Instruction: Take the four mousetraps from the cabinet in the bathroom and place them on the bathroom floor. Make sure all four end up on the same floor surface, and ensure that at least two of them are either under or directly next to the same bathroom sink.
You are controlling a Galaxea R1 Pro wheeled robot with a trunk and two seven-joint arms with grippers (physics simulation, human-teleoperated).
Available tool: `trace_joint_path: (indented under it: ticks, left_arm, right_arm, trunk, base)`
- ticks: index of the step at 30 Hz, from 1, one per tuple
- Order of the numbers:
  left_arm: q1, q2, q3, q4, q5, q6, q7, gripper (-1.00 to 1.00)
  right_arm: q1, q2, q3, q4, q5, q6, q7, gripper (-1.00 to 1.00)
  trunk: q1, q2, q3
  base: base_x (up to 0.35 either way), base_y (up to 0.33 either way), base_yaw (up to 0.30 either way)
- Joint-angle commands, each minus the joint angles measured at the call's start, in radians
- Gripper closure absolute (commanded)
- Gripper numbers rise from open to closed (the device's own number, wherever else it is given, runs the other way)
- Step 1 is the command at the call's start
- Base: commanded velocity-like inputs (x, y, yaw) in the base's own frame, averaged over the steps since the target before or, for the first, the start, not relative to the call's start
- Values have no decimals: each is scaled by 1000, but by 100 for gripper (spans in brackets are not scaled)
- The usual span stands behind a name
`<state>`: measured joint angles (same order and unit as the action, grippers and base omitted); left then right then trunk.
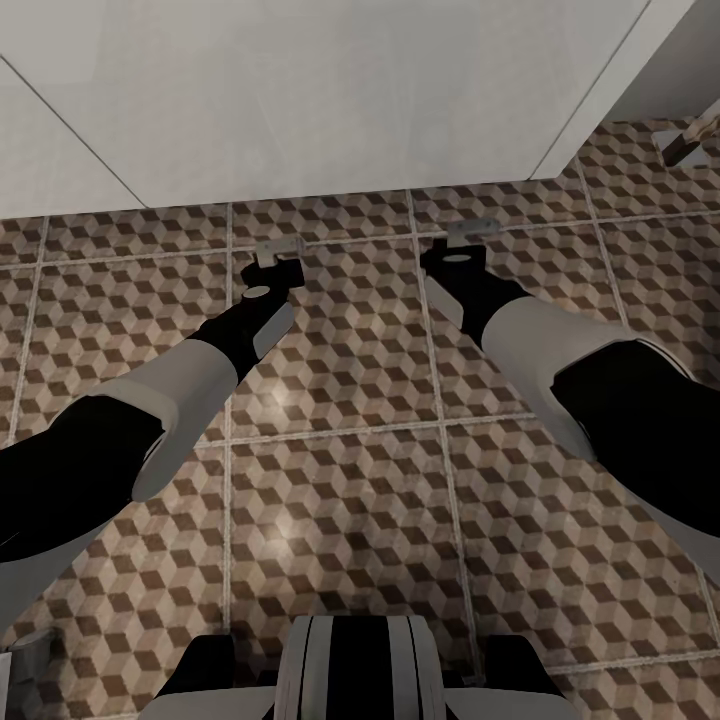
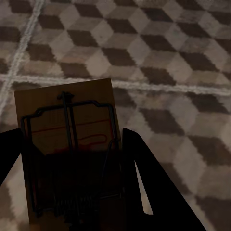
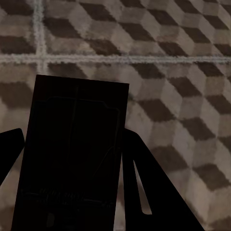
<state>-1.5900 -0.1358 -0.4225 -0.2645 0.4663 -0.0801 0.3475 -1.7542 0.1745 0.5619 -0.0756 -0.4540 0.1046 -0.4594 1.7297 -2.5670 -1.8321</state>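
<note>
A: What is each arm holding?

B: The left gripper [image 1: 277, 252] is closed on a mousetrap [image 2: 67, 154]. In the left wrist view the tan board with its dark wire sits between the two dark fingers [image 2: 144, 183]. The right gripper [image 1: 470, 233] grips a second mousetrap [image 3: 72, 159]. That one looks almost black in shadow, so its wires are hard to see.

A: Where are the traps in the head view?

B: Both are up near 12 o'clock, at the ends of the arms. The left one [image 1: 277, 247] is toward 11 o'clock and the right one [image 1: 472, 230] toward 1 o'clock. Both show as small pale tips past the black wrists. They are above the bathroom floor [image 1: 350, 450], the tiles with the brown and beige cube pattern. I cannot tell if they touch it.

A: What else is around?

B: A big pale wall [image 1: 300, 90] runs across the top, just past the traps. At 1 o'clock, far in the corner, there is a small grey and brown thing [image 1: 690, 140], too small to name. The robot's own body [image 1: 350, 670] is at 6 o'clock. Nothing lies on the tiles between the arms.
</note>
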Motion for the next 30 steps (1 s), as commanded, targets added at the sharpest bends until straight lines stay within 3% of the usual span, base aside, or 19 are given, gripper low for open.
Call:
trace_joint_path:
  ticks: [1, 30]
  left_arm:
    - [-1, 0, -9, 1, 8, -5, 5, 100]
    - [25, -1, -10, 6, 6, -57, 5, 100]
  right_arm:
    - [1, 0, 9, -1, -8, 6, -5, 100]
    - [21, 0, 9, -2, -8, 3, -5, 100]
  trunk:
    - [0, 0, 0]
    - [0, 0, 0]
  base:
    - [0, 0, 0]
    - [0, 0, 0]
